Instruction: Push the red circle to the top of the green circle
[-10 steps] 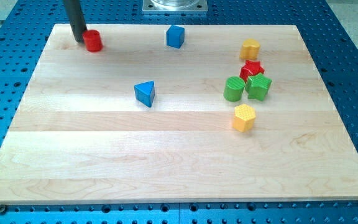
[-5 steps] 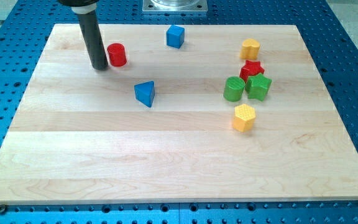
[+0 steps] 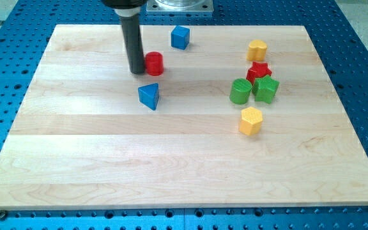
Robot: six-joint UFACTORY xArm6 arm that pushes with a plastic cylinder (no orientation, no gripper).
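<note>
Tabletop: pale wooden board (image 3: 171,166) lying on a blue perforated metal base (image 3: 5,128).
Nearest block: yellow hexagonal block (image 3: 250,121), toward the view's right, just below the green pair.
Blue triangle: blue triangular block (image 3: 149,96), near the board's middle, just below the red circle and apart from it.
Green circle: green round block (image 3: 240,91), at the view's right, touching or nearly touching a green ribbed block (image 3: 266,89) on its right.
Red star: red star-shaped block (image 3: 259,70), right behind the green pair.
Red circle: red round block (image 3: 153,64), well to the view's left of the green circle, level with the red star.
My tip: dark rod's lower end (image 3: 137,71), against the red circle's left side.
Claw: none on this arm, so no jaws to report.
Far blocks: yellow rounded block (image 3: 257,50) above the red star; blue cube (image 3: 180,37) near the top edge, up and right of the red circle.
</note>
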